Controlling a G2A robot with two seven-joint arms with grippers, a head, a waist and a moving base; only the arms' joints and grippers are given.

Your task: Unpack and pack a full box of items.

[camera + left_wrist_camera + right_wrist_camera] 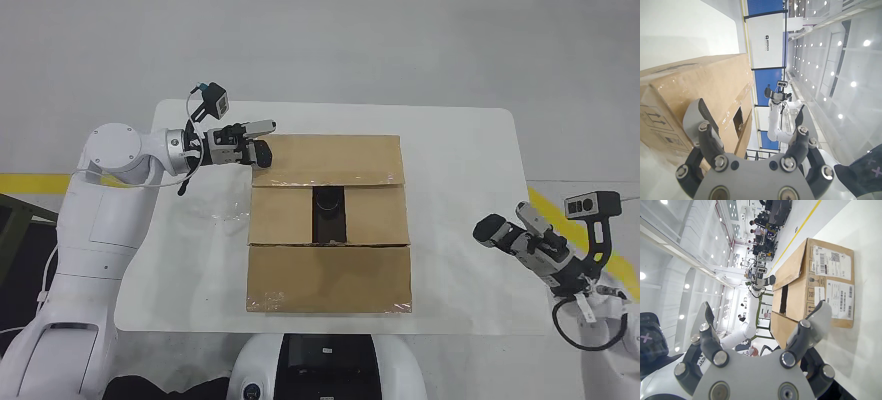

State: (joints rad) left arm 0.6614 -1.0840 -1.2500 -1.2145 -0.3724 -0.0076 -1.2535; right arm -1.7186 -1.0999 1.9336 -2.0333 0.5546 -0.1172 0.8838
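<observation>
A brown cardboard box (329, 268) stands in the middle of the white table (455, 150). Its taped top flaps leave a narrow gap in the middle, and a dark round item (329, 200) shows inside. My left gripper (264, 141) is open at the box's far left corner, level with the top edge. In the left wrist view the box (696, 85) lies just past one finger (703, 111) of the left gripper (751, 113). My right gripper (492, 230) hovers open over the table's right side, well apart from the box (791, 285), with nothing in the right gripper (764, 308).
A sheet of clear plastic (215, 208) seems to lie on the table left of the box. Bare table surrounds the box on the right and far sides. The box's side facing the right arm carries white labels (831, 264).
</observation>
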